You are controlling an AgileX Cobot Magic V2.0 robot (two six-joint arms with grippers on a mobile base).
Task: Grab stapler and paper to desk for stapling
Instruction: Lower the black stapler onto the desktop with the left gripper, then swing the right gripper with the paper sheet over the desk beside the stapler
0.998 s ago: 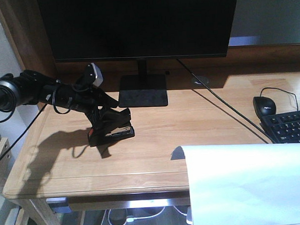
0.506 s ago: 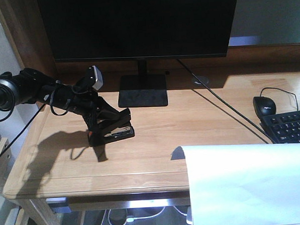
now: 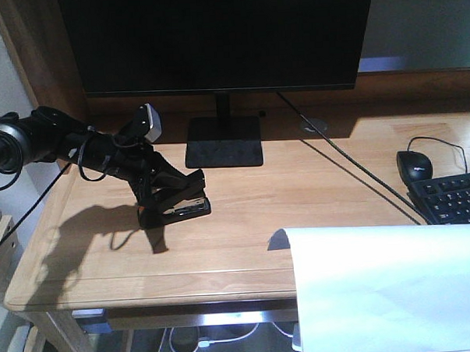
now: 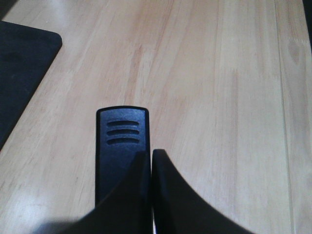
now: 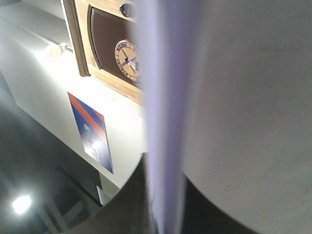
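Hiding the right gripper [image 5: 165,207] from the front, one cropped paper stack [image 3: 388,290] hangs pinched over the desk [image 3: 298,189] edge; the left gripper [image 3: 167,199] is shut against one stapler [image 4: 122,134] resting on the desk.

The black stapler [image 3: 176,207] is seen low on the light-wood desk's [image 3: 298,196] left part; the white paper [image 3: 388,286] is seen overhanging its front-right edge.

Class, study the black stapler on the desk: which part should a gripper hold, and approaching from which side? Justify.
Probably mid-body: pinch the stapler across its long sides, coming from above. It is long and narrow with straight parallel sides and sits on the desk, so nothing fits underneath.
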